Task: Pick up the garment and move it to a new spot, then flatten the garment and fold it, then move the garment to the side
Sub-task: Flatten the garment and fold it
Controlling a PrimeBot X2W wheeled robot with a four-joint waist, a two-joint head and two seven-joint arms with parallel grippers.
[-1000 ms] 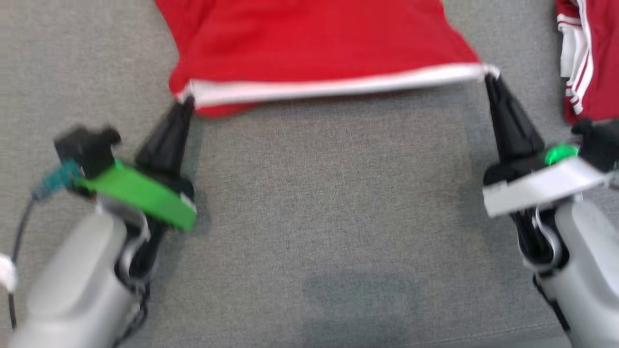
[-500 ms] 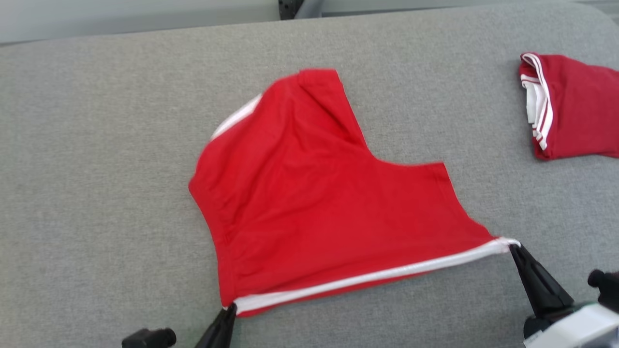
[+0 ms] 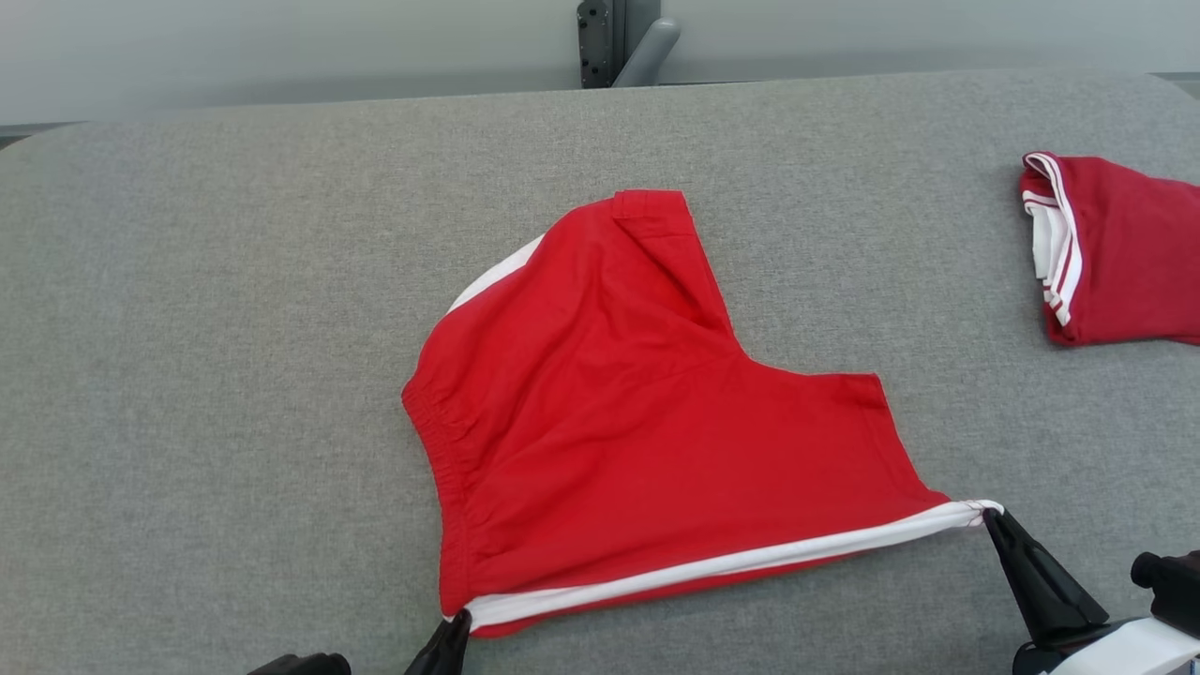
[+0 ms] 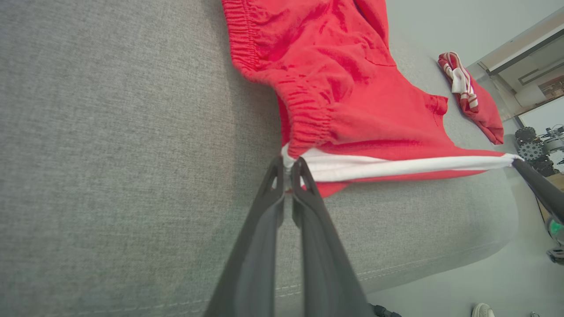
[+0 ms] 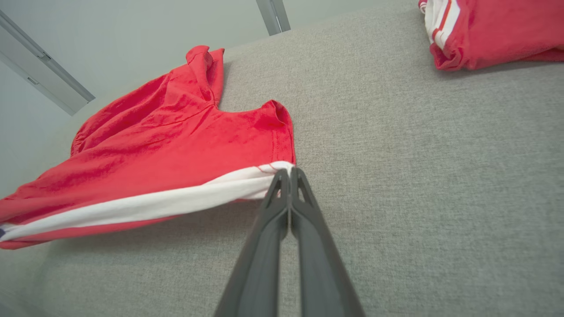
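Counter point(image 3: 234, 328): covered in grey woven fabric, flat, with a rounded far-left corner. The left wrist view shows a stitched seam point(image 4: 396, 268) running along its padded near edge.
Room: a pale wall point(image 3: 281, 47) rises just behind the counter's far edge. A grey metal post point(image 3: 614, 37) stands against it near the middle. The right wrist view shows a slanted grey rail point(image 5: 44, 83) on the wall.
Floor point(image 4: 484, 281): pale and smooth below the near edge. Some wheeled gear point(image 4: 531, 147) stands well off to the side, too small to make out.
Red shorts point(image 3: 647, 441): lying mid-counter, mostly spread out, with one leg pointing to the far side. The elastic waistband point(image 3: 441, 459) is toward the robot's left.
White stripe point(image 3: 731, 562): runs along the near side of the shorts, pulled taut between the two claws and lifted a little off the fabric.
Left claw point(image 4: 288, 165): clenched on the waistband corner, at the stripe's end.
Right claw point(image 5: 288, 174): clenched on the leg-hem corner, at the stripe's other end.
Folded red garment point(image 3: 1125, 253): white-striped, at the counter's far right, well apart from the shorts.
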